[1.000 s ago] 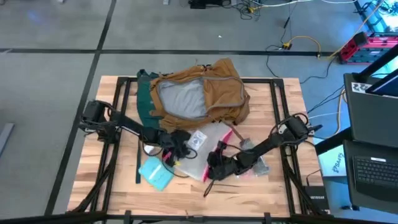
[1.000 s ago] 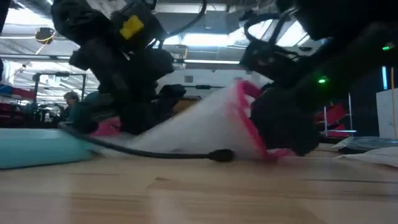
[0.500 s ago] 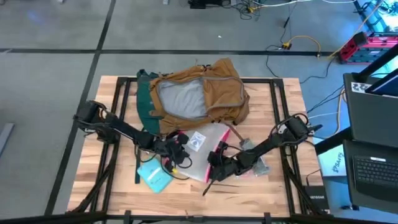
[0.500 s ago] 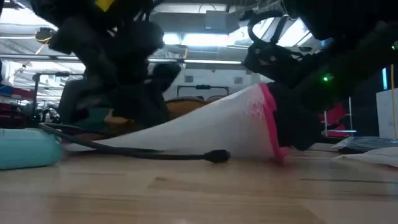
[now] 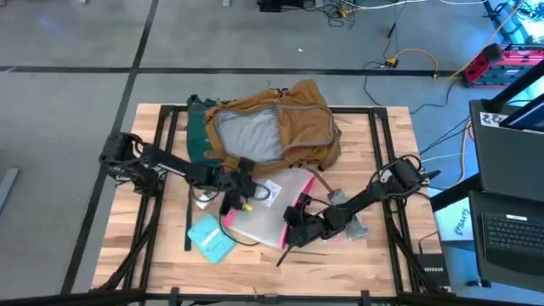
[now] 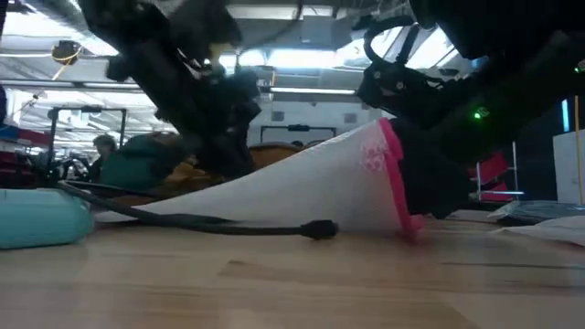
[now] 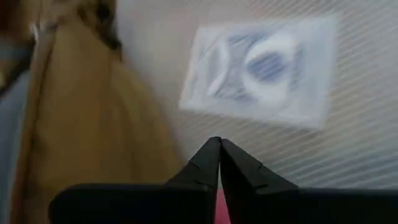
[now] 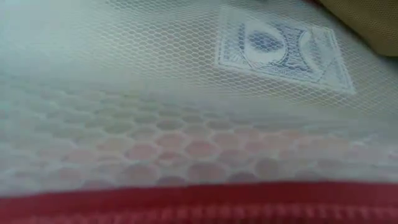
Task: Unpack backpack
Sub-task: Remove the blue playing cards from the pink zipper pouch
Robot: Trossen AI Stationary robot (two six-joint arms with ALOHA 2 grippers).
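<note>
**Grippers flank the pouch; the backpack lies beyond it, nearer my left**

Going left to right, with the pouch (image 5: 276, 208) as my landmark.

Off the pouch's left corner, toward the table's front, lies a flat teal case (image 5: 212, 237), with a black cable (image 6: 219, 224) trailing beside it.

My left gripper (image 5: 241, 189) sits over the pouch's left edge, on the side that faces the backpack (image 5: 272, 132). Its fingers (image 7: 208, 163) are pressed together with nothing between them. In its wrist view the tan fabric of the backpack runs right alongside the pouch's mesh and white label (image 7: 264, 71).

The pouch itself is a clear mesh bag with a pink zip edge, touching or nearly touching the backpack's front flap. In the low view its right side is lifted off the table, tilting down to the left.

My right gripper (image 5: 295, 223) is at the pouch's right front edge, at the pink zip. Mesh and pink edge fill its wrist view, so it looks clamped there, though I cannot tell for certain.

The backpack lies just behind the pouch, away from both arms' bases, mouth open with grey lining showing, its long axis running left to right across the table. I judge my left arm the nearer and freer to reach into it.
</note>
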